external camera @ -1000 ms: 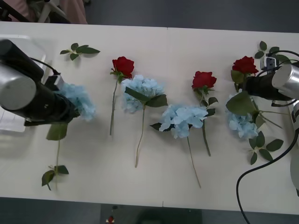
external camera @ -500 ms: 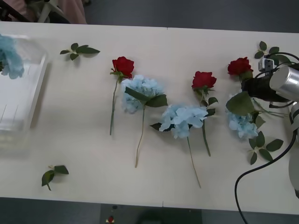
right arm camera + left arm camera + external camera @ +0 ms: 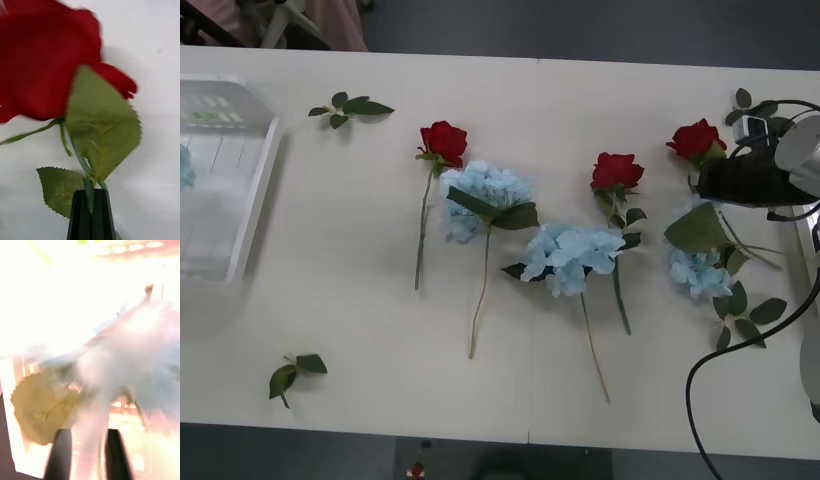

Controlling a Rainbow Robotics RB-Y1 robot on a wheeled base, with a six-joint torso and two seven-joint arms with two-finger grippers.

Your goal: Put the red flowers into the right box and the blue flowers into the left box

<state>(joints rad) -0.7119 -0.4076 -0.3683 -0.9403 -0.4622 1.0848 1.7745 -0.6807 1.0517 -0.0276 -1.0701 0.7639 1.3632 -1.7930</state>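
My right gripper (image 3: 708,180) (image 3: 91,202) is at the table's right end, shut on the stem of a red flower (image 3: 695,138) (image 3: 45,63), which it holds just above a blue flower (image 3: 698,270). Two more red flowers (image 3: 443,140) (image 3: 617,170) and two blue flowers (image 3: 485,195) (image 3: 575,255) lie mid-table. The left box (image 3: 240,230) sits at the far left, with a bit of blue flower (image 3: 183,166) at its outer edge. In the left wrist view my left gripper (image 3: 89,435) has its fingers apart around a blurred blue flower (image 3: 142,352) over the box. The right box's white edge (image 3: 813,250) shows at the far right.
Loose green leaf sprigs lie at the back left (image 3: 348,106), the front left (image 3: 292,372) and the right (image 3: 745,315). A black cable (image 3: 700,380) loops over the table's front right corner. The table's front edge runs close below the stems.
The left arm carried its blue flower off the table to the left box and out of the front view. The right gripper closed on the stem of its red flower.
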